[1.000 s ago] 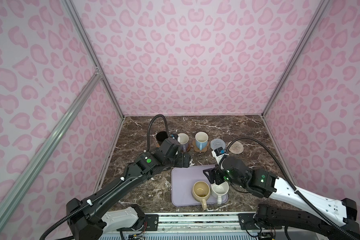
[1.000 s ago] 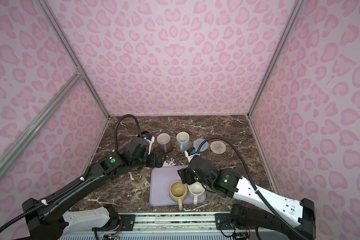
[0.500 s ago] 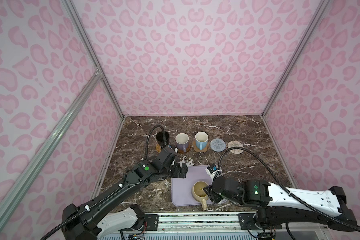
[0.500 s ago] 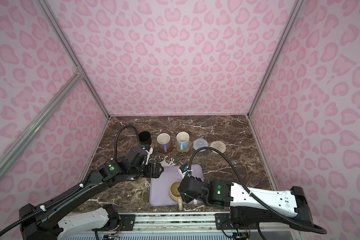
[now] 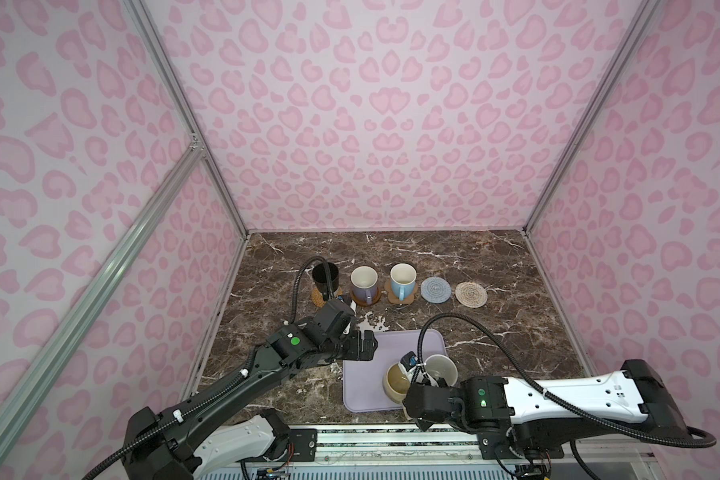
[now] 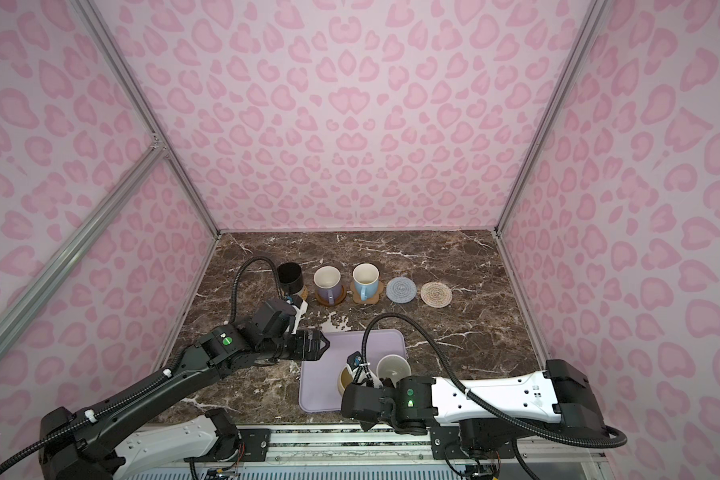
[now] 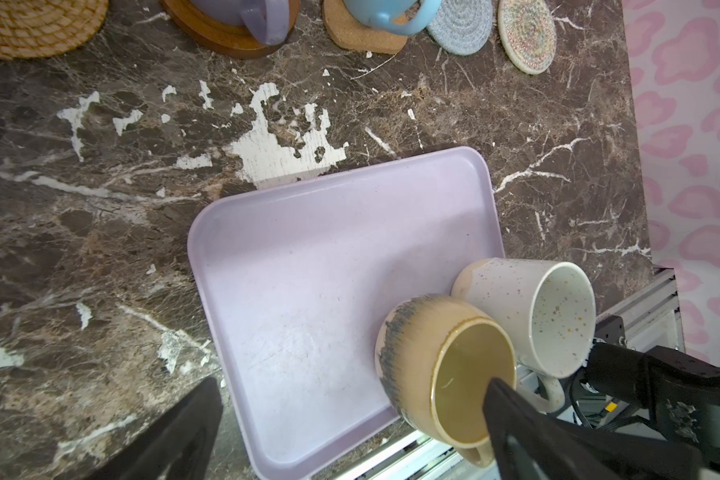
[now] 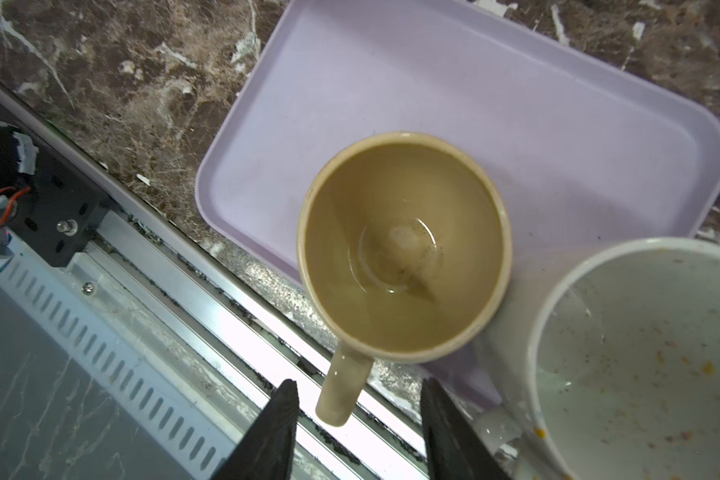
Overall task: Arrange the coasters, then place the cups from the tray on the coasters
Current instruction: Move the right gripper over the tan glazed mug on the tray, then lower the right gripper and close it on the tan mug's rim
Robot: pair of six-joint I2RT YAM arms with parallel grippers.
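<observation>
Yellow-beige stoneware is what we are tracking: the yellow-beige mug [image 8: 404, 249] is sitting upright at the near edge of the lavender tray [image 8: 474, 104], touching the speckled white mug [image 8: 641, 353] beside it, with its handle [image 8: 344, 386] jutting past the tray rim toward the rail [image 8: 233, 332]. We are seeing the right gripper [image 8: 359, 388] straddling that handle, one finger on each side with gaps showing, so the claw is not yet clamping anything. A second ago this arm was reaching over the mugs from farther back. Now it is lying low along the near edge with its fingers closing in on the handle, which we are reading as the grasp just starting. The left gripper [image 5: 368, 345] is hanging released over the tray's far left corner, having pulled back from the placed cups. Beyond, the black cup [image 5: 325, 276], lavender cup [image 5: 364, 282] and light blue cup [image 5: 403, 280] are standing on their mats, while the grey-blue coaster [image 5: 435, 289] and cream coaster [image 5: 471, 294] are lying bare, so we are judging two placements remaining.
</observation>
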